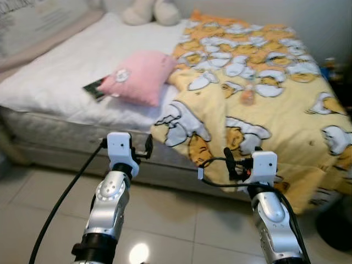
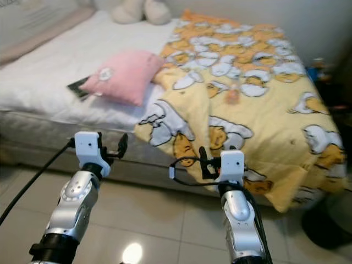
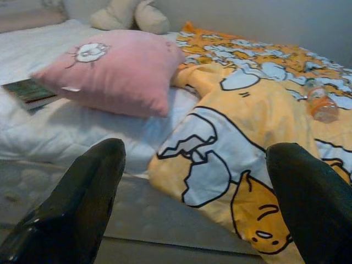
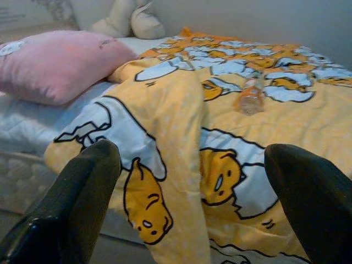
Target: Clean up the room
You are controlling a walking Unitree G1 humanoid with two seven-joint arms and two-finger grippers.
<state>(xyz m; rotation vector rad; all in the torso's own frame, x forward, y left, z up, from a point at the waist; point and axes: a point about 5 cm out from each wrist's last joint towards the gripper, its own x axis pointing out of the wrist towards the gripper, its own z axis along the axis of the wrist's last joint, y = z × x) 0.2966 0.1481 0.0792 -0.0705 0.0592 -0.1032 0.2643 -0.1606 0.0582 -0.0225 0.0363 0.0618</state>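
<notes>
A bed (image 1: 49, 77) with a white sheet stands before me. On it lie a pink pillow (image 1: 140, 77), a dark book (image 1: 95, 88) tucked at the pillow's side, and a rumpled yellow cartoon blanket (image 1: 275, 110) that hangs over the near edge. A small plastic bottle (image 1: 247, 94) lies on the blanket. My left gripper (image 1: 137, 149) is open and hovers short of the bed's edge, below the pillow (image 3: 115, 71). My right gripper (image 1: 242, 165) is open too, in front of the hanging blanket (image 4: 165, 126), with the bottle (image 4: 251, 99) farther back.
A cream plush toy (image 1: 151, 11) sits at the head of the bed against the wall. Pale floor tiles (image 1: 165, 220) lie between me and the bed. A dark round object (image 1: 336, 223) stands on the floor at the right.
</notes>
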